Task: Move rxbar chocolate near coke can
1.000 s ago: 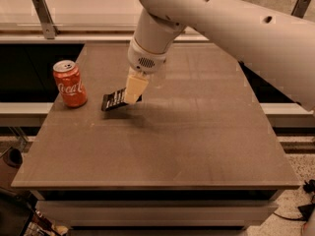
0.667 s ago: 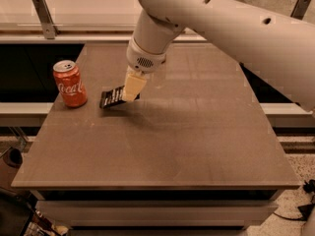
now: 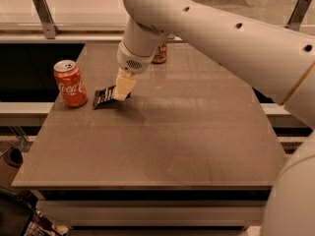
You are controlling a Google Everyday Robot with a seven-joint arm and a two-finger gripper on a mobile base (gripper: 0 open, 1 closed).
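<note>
The coke can (image 3: 70,84), red-orange with white script and a silver top, stands upright near the table's left edge. The rxbar chocolate (image 3: 104,97), a small dark wrapped bar with pale lettering, is just right of the can, tilted and low over the table, with a small gap between them. My gripper (image 3: 123,88) reaches down from the white arm and is shut on the bar's right end, its pale fingers (image 3: 125,85) covering that end.
A brown-orange patterned can (image 3: 159,53) stands at the back of the table, partly hidden behind my arm. The brown table (image 3: 187,132) has a left edge close to the coke can. A glass railing runs behind the table.
My gripper has moved left with the bar, bringing it closer to the coke can. The coke can has not moved.
</note>
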